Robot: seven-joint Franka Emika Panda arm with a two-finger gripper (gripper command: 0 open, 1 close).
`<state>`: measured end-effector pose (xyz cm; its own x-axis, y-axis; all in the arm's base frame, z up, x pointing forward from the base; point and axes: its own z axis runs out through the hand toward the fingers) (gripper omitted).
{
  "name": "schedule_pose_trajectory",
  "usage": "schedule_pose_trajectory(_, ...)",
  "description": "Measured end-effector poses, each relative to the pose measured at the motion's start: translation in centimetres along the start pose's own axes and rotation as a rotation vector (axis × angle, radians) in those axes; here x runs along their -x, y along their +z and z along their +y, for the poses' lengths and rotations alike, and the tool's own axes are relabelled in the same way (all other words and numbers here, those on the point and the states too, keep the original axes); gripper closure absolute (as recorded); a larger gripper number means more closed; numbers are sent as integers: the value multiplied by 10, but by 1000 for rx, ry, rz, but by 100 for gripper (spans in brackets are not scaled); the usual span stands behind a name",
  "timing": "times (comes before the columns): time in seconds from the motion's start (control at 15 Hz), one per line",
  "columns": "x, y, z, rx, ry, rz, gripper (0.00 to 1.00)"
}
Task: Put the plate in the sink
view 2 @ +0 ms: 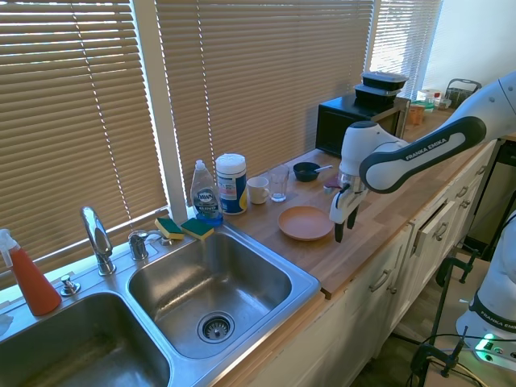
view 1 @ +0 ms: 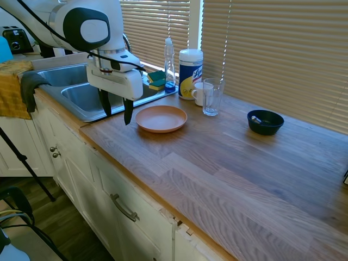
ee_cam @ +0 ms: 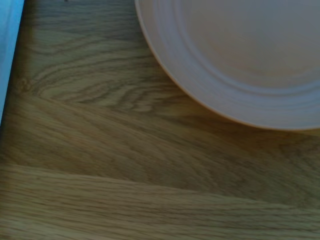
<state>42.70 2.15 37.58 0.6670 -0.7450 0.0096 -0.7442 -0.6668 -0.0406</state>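
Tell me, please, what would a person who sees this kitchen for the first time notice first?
First, the white robot arm, whose open gripper hangs just over the wooden counter, beside the orange plate. The plate lies flat and empty near the counter's front edge, next to the sink. Behind it, by the window blinds, stand a mug, a glass and a dark blue bowl.

Wrist view: I get only part of the plate (ee_cam: 240,55), cut off by the frame edges and soft in focus. A pale blue strip (ee_cam: 9,45) runs along one edge; can't tell what it is.

First exterior: the arm blocks much of the sink (view 1: 81,98), and I can't see the faucet there. Something lies in the small dark bowl (view 1: 265,122), too small to identify.

Second exterior: the near basin (view 2: 72,347) runs off the frame. Label print on the canister (view 2: 231,184) is unreadable.
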Motion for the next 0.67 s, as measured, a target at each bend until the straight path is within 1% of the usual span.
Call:
schedule_pose_trajectory(0.13,0,0,0,-1,1,1,0)
schedule_pose_trajectory(0.33,-13,-9,3,-24,29,15,0)
schedule_pose_trajectory(0.53,-51,-23,21,-56,93,32,0)
schedule_pose_trajectory(0.67,-83,-26,33,-75,125,39,0)
